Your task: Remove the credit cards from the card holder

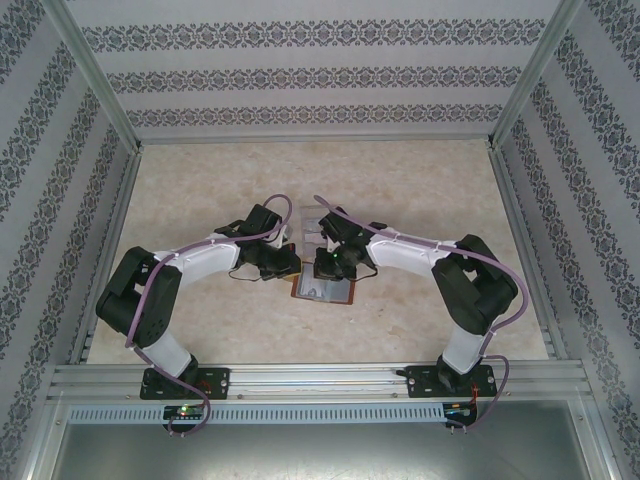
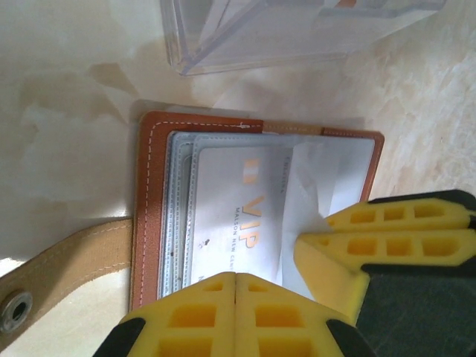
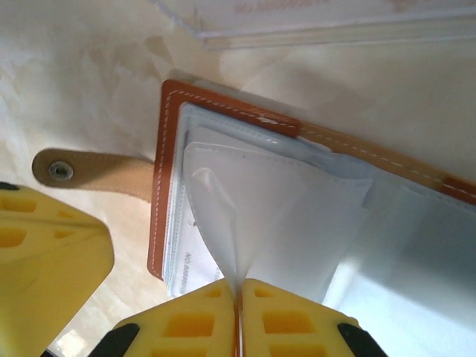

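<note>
**Cards not yet all out of the holder**

Open and flat on the pale marbled desk (image 1: 200,200), just in front of a clear plastic stand (image 1: 303,222): small reddish-brown leather card holder (image 1: 325,290) with grey-blue inside. Some cards already out, in the clear stand. Thin whitish plastic card with gold VIP lettering (image 2: 238,216) lodged in the pockets, none seen loose on the desk. By that reckoning, removal well under way and at least one card left to pull.

Left tool (image 2: 236,281) closed finger against finger, nothing seen between, tips down at the holder's near edge over the whitish card. Pressing or merely touching, cannot tell. Right tool (image 3: 239,286) pinched narrow on a pale translucent plastic flap (image 3: 282,216) of the holder's inside, drawn up into a crease.

From above: both arms meeting over the holder, the grip too small to read. From the left wrist: the card's face and the tan strap tab with its snap (image 2: 67,264). From the right wrist: the pinch on the flap, plus a line of printed digits (image 3: 195,256) beneath it.
</note>
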